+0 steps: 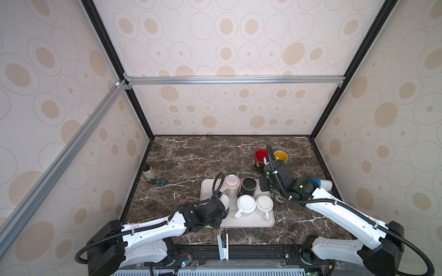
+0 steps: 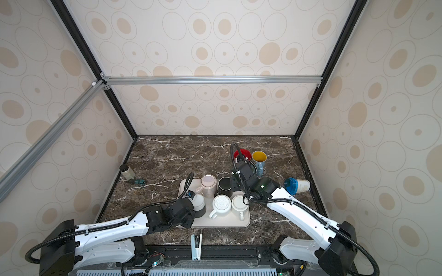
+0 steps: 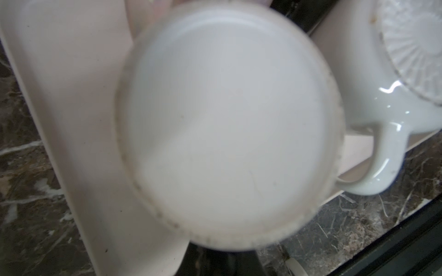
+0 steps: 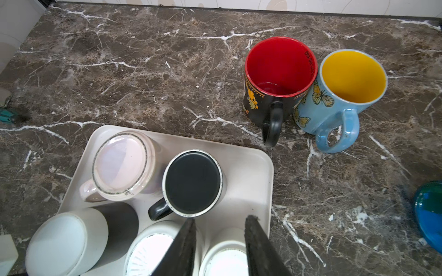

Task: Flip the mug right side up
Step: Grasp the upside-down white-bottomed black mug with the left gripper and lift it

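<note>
The brown marble surface [image 1: 191,155] spreads out under both arms. Directly beneath the two grippers lies a pale tray [image 1: 248,223] packed with five mugs, all bottom up.

The left gripper [image 1: 218,210] is closed right down at the mug nearest to it, a white-and-grey mug [image 1: 225,200]. Its fingers are hidden behind the mug, so I judge it has hold of the handle or wall rather than seeing it. From the right wrist view that mug looks tipped off level.

The right gripper [image 4: 220,219] hangs partly open above the tray, with nothing between its fingers. A ribbed white mug [image 1: 246,204] and a plain white mug [image 1: 264,203] sit just below it. Beyond it, a red-lined mug [image 4: 279,69] and a yellow-lined mug [image 4: 354,76] stand upright on the surface, touching each other.

The held mug looks like glazed ceramic, so I expect it to be rigid, fairly heavy, slick and easy to chip. The handle gives the surest hold, since a pinch on the smooth wall could slide as the weight swings over. The ribbed mug sits just beside the held one, so it wants lifting clear of the tray before it is turned.
</note>
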Motion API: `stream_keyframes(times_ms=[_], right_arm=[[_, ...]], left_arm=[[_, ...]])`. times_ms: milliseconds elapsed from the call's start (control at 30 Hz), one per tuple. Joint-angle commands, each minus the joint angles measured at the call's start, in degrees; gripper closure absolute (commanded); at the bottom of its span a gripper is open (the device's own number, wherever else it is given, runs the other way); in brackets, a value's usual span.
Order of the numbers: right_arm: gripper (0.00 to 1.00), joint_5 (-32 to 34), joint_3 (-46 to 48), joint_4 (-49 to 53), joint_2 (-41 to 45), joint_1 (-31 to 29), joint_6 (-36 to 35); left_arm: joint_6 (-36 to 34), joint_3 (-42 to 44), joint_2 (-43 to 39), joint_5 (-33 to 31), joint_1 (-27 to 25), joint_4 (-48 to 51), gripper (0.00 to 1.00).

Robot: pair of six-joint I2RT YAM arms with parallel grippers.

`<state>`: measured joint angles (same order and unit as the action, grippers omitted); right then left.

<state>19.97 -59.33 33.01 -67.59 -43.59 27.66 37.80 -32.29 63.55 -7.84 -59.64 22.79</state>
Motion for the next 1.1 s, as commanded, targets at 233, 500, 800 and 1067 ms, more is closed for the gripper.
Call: stream_keyframes(times_ms=[233,500,800,1067], right_arm=[[0.64,2.3,-0.7,1.4,0.7,-1.5,0.6],[0.64,2.1,-0.1,0.7,0.3,-1.7,0.6],[0.64,2.3,-0.1,0.4,0.5,-1.8,0.2],[0.65,2.3,0.7,0.4,1.6,-1.8,0.5]], left_arm=[[-0.9,-3.4,0.8,-3.7,-0.7,-0.1,1.00],[1.4,-1.5,1.4,-5.3,-0.7,-0.8,0.56],[2.4,-2.6,3.2,-7.4,-0.7,-0.5,0.58],[3.0,-3.6,4.4,-9.2,-0.7,0.7,0.64]])
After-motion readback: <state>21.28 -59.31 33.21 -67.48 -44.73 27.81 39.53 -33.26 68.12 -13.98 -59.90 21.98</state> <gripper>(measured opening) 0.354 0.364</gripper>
